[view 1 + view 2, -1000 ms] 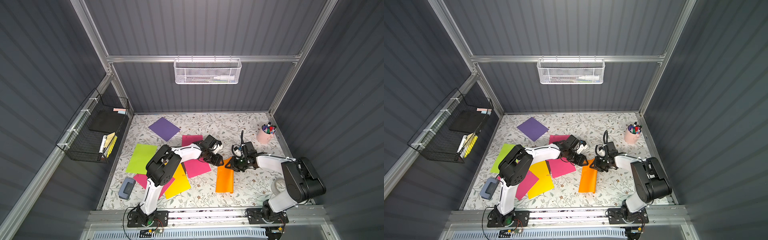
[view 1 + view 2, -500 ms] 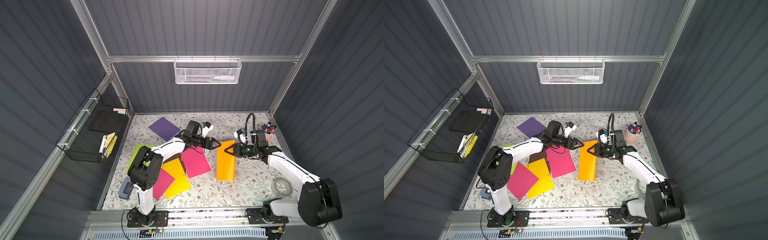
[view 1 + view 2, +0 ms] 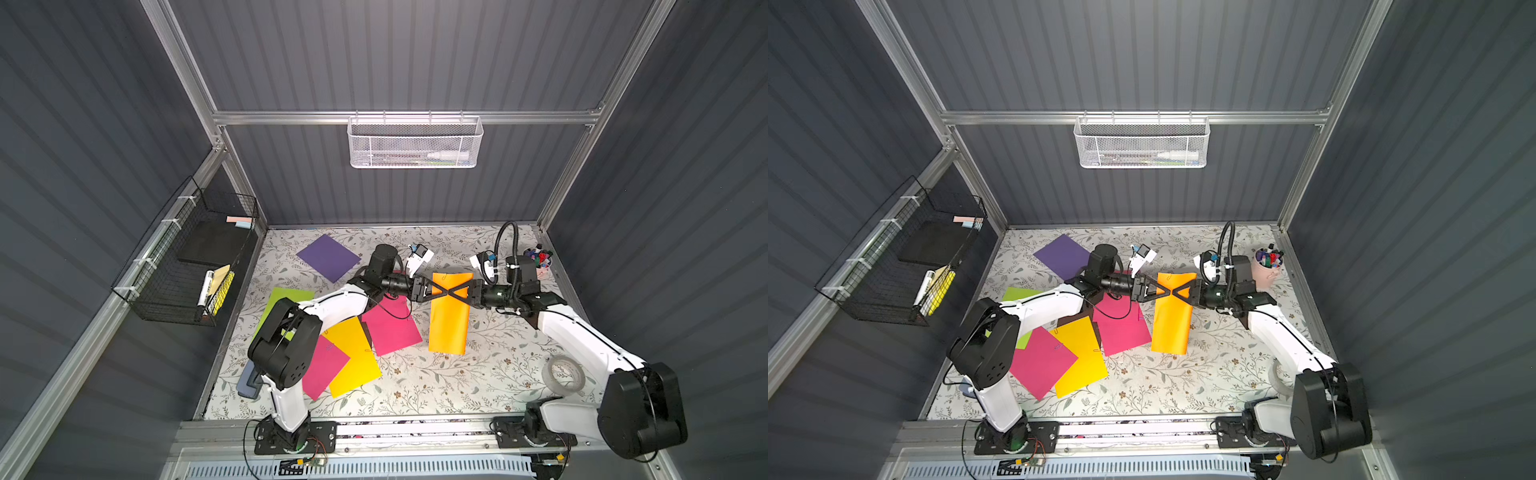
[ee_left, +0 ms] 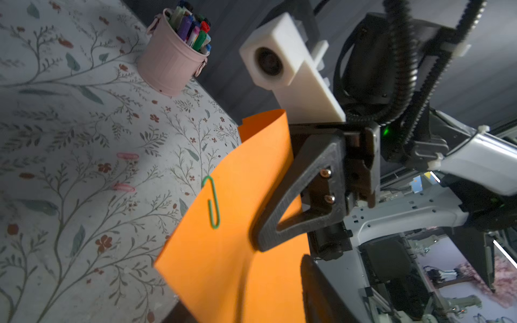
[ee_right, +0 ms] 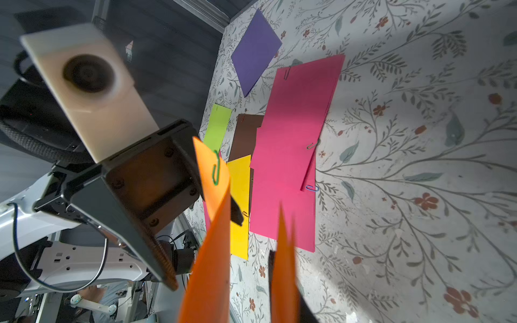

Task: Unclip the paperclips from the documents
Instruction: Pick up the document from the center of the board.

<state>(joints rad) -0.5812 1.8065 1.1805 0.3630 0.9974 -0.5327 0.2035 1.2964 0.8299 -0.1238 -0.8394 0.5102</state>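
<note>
The orange document [image 3: 449, 328] hangs upright above the table, with my right gripper [image 3: 450, 291] shut on its upper edge. A green paperclip [image 4: 213, 202] sits on that edge near a corner, also seen in the right wrist view [image 5: 216, 167]. My left gripper [image 3: 444, 290] meets the right one tip to tip over the sheet; its jaws stand apart with the sheet between them. Magenta [image 3: 390, 328], yellow [image 3: 353, 357], lime green [image 3: 282, 299], purple [image 3: 328, 257] and brown [image 5: 246, 134] documents lie flat, some clipped, one with a blue paperclip [image 5: 312, 188]. Two pink paperclips [image 4: 127, 155] lie loose.
A pink bucket of markers [image 3: 538, 259] stands at the back right. A tape roll [image 3: 565, 374] lies by the right arm's base, and a grey object [image 3: 249, 380] at the front left. A black wire basket [image 3: 187, 266] and a white mesh basket [image 3: 413, 143] hang on the walls.
The right gripper has lifted the orange sheet off the table and holds it hanging. The left gripper rose too, and its jaws are now at the sheet's top edge.
</note>
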